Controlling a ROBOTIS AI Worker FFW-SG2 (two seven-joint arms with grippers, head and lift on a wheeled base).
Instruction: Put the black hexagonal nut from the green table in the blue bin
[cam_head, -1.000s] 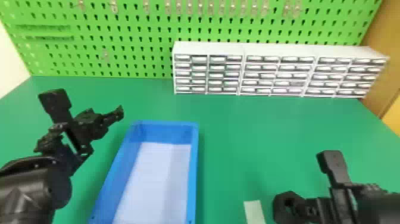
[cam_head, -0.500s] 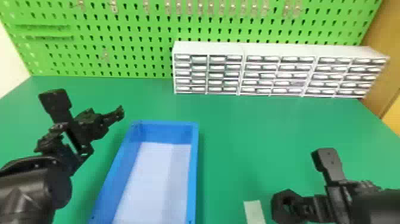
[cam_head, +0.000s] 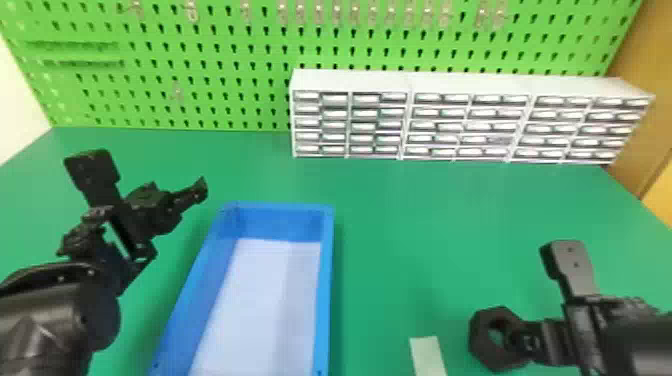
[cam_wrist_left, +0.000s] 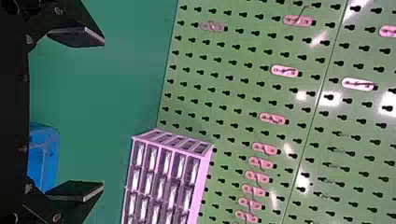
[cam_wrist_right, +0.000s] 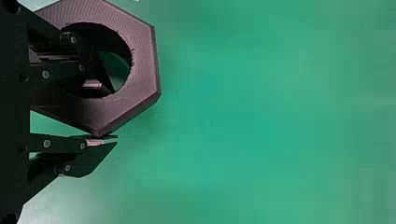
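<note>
Right gripper (cam_head: 525, 341) closed on the black hexagonal nut (cam_head: 481, 332), one finger inside its hole, the other outside, nut right of the blue bin (cam_head: 326, 280), left gripper (cam_head: 192, 192) left of it, fingers (cam_wrist_left: 77, 37) wide apart.

Workshop-type bench | green pegboard with hooks (cam_head: 550, 50) | drawer cabinets (cam_head: 470, 90) | green table (cam_head: 425, 210)

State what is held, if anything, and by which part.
The black hexagonal nut, in the right hand: by its wall, one finger inside the hole, the other outside at a corner.
</note>
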